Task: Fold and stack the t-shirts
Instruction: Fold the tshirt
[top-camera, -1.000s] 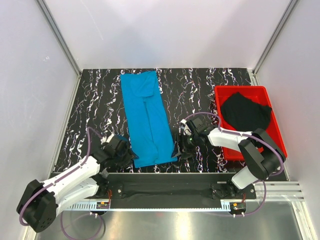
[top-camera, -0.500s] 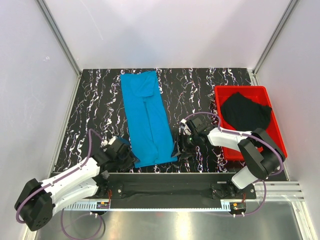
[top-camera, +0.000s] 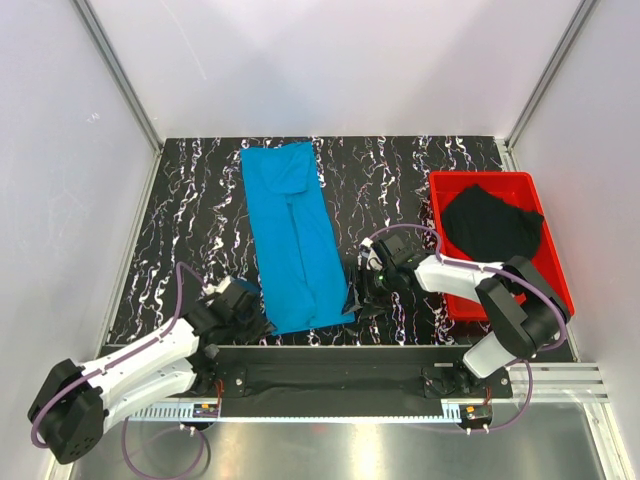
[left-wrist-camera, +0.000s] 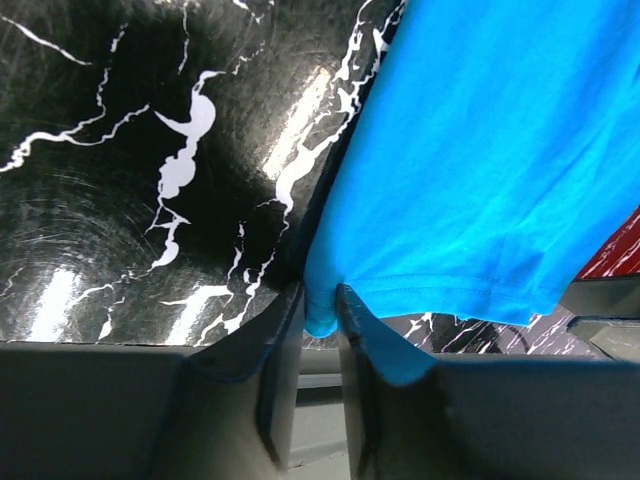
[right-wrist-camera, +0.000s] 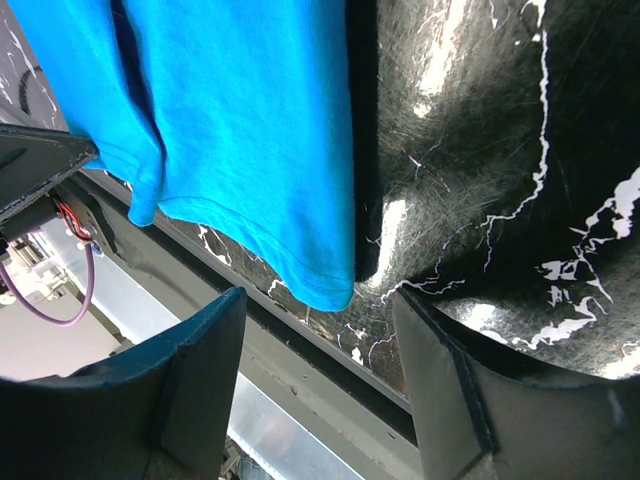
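The sky-blue t-shirt (top-camera: 292, 235) lies folded lengthwise into a long strip down the table's middle. My left gripper (top-camera: 252, 316) is at its near left corner, shut on that corner of the blue cloth (left-wrist-camera: 322, 318), which sticks out between the fingers. My right gripper (top-camera: 355, 300) is open at the near right corner; the blue hem corner (right-wrist-camera: 325, 285) lies just ahead of the spread fingers, not held. The black t-shirt (top-camera: 492, 226) lies crumpled in the red tray (top-camera: 548, 255) at the right.
The black marbled table (top-camera: 200, 230) ends at a metal rail (top-camera: 340, 352) just behind both grippers. White walls enclose the left, back and right sides. The tray stands right of the right gripper.
The left gripper has crept a little toward the table's near edge at the shirt's corner. The right arm and both shirts have not moved.
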